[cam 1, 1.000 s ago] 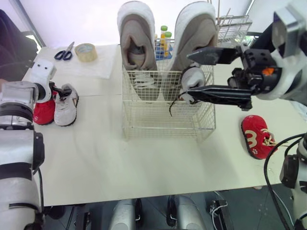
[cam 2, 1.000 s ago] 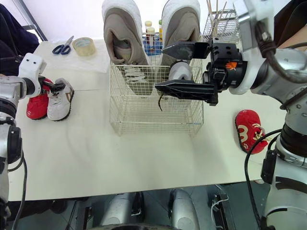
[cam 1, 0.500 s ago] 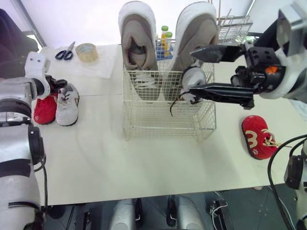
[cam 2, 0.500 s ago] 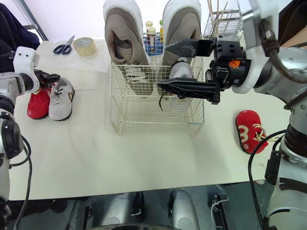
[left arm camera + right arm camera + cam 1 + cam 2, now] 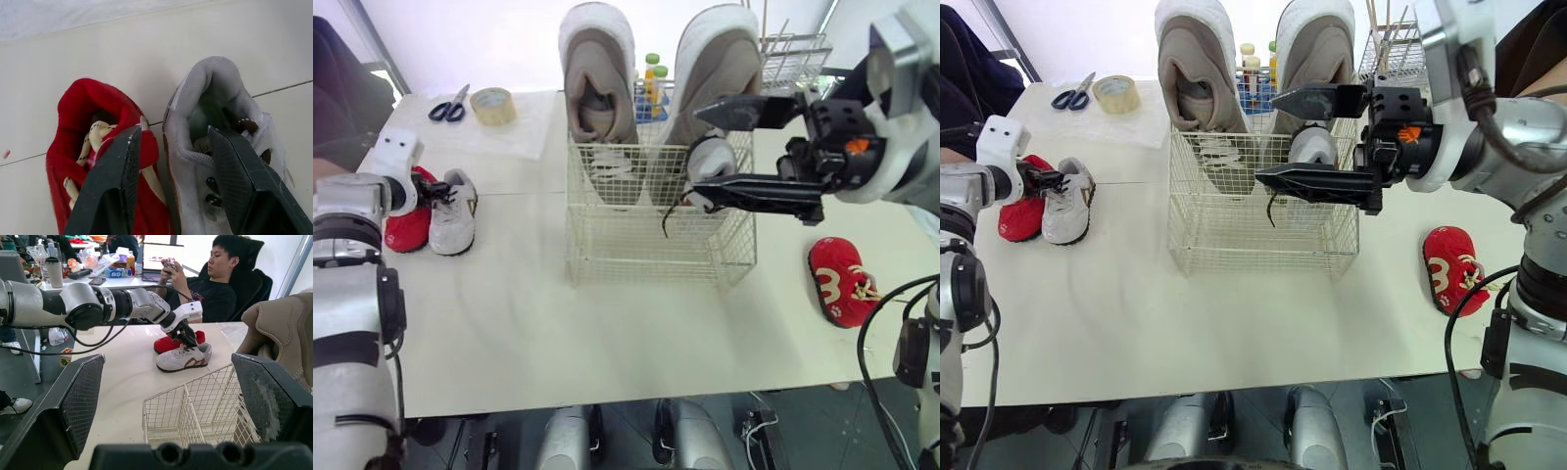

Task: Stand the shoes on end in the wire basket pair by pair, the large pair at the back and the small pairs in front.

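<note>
Your wire basket [image 5: 646, 257] sits in the middle of the table [image 5: 509, 313]; it is a pale coated grid with open mesh walls. At its back the two large shoes [image 5: 599, 78] stand on end, heels up and side by side. Their beige, suede-like uppers and thick white soles rise well above the rim. In the front right corner stands one small grey shoe [image 5: 710, 162], against the right-hand large shoe, with a dark lace dangling below it.

Your right fingers [image 5: 754, 186] are spread wide over that corner of the basket, one on each side of the small grey shoe's top. The right wrist view shows nothing held between them.

Your left fingers [image 5: 115, 181] are partly spread over two shoes near the table's left edge. One tip rests on the red shoe [image 5: 83, 103] by its cream, speckled laces. The other sits inside the collar of the white shoe [image 5: 220, 93], which is mesh fabric with brown trim. The two shoes touch side by side, and the fingers are not pinched on either.

A second red shoe [image 5: 842, 279] lies on the table to the right, well apart from the basket (its white mark is large and plain to see).
</note>
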Robot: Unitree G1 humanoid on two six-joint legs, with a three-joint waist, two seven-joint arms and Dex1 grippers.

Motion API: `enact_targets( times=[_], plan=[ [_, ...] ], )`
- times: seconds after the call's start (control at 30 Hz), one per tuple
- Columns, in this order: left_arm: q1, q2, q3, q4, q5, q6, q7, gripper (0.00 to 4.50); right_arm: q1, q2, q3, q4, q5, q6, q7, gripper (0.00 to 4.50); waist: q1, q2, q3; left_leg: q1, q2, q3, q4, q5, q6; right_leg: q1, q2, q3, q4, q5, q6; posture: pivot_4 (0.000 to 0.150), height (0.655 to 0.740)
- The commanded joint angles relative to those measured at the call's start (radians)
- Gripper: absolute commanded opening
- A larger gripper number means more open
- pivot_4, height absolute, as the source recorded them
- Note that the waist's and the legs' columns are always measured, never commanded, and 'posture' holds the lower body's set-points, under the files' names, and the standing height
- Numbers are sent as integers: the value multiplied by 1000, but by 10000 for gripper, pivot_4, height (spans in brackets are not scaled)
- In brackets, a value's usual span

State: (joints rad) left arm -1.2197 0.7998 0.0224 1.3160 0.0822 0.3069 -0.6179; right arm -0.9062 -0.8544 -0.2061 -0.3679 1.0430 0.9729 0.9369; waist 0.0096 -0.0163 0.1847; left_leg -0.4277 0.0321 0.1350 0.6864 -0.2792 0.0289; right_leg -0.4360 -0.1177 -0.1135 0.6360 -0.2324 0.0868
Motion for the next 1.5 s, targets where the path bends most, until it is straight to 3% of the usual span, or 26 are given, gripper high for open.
enact_targets(
  times=[0.03, 0.53, 0.63, 0.7, 0.73, 0.9, 1.17, 1.3, 1.5],
  plan=[
    [-3, -6, 8, 1, 15, -28, 38, 22203, -25, -15, -20, -11, 6, -23, -9, 45000, 0, 0, 0, 0, 0, 0, 0, 0, 0, 0, 0, 0, 0, 0, 0, 1500, 7400],
    [41, -77, 80, 40, 12, 8, 187, 22203, -3, -66, -61, -50, 44, -5, -75, 45000, 0, 0, 0, 1, 0, 0, 1, 0, 0, 0, 0, 0, 3, 0, 0, 1500, 7400],
    [65, -78, 83, 41, 24, 10, 192, 13523, 6, -75, -67, -54, 54, -7, -90, 45000, -1, 0, 0, 1, 0, -1, 3, 0, 0, 0, -1, 0, 4, 0, 0, 1500, 7400],
    [75, -79, 95, 41, 16, 17, 192, 3152, 11, -81, -70, -56, 58, -10, -97, 45000, -2, 0, 0, 1, 0, -1, 4, 0, 0, 0, -1, 0, 5, 0, 0, 1500, 7400],
    [79, -78, 101, 40, 13, 19, 192, 347, 13, -82, -72, -57, 62, -10, -99, 45000, -3, 0, 0, 1, 0, -1, 5, 0, 1, 0, -1, 0, 6, 0, 0, 1500, 7400],
    [56, -67, 146, 30, -13, -1, 201, 347, 18, -85, -71, -47, 59, -16, -97, 45000, -7, 0, 0, 1, 1, -1, 9, -1, 2, 0, -1, 1, 9, 0, 0, 1500, 7400],
    [-124, -54, 278, -64, -157, -146, 161, 347, 18, -79, -57, -30, 46, -23, -77, 45000, 3, -6, 3, -1, 1, -2, 12, -2, 3, 0, -2, 1, 11, 0, 0, 1500, 7400],
    [-111, -79, 362, -258, -280, -242, 113, 347, 17, -67, -51, -15, 49, -24, -74, 45000, -1, -6, 2, -2, 1, -1, 13, -3, 5, 0, -3, 1, 10, 0, 0, 1500, 7400],
    [134, -229, 473, -992, -562, -91, 161, 347, 92, -112, -79, 3, 43, -3, -51, 45000, -6, -6, 2, -1, 1, -1, 12, -3, 5, 0, -3, 2, 10, 0, 1, 1500, 7400]
  ],
)
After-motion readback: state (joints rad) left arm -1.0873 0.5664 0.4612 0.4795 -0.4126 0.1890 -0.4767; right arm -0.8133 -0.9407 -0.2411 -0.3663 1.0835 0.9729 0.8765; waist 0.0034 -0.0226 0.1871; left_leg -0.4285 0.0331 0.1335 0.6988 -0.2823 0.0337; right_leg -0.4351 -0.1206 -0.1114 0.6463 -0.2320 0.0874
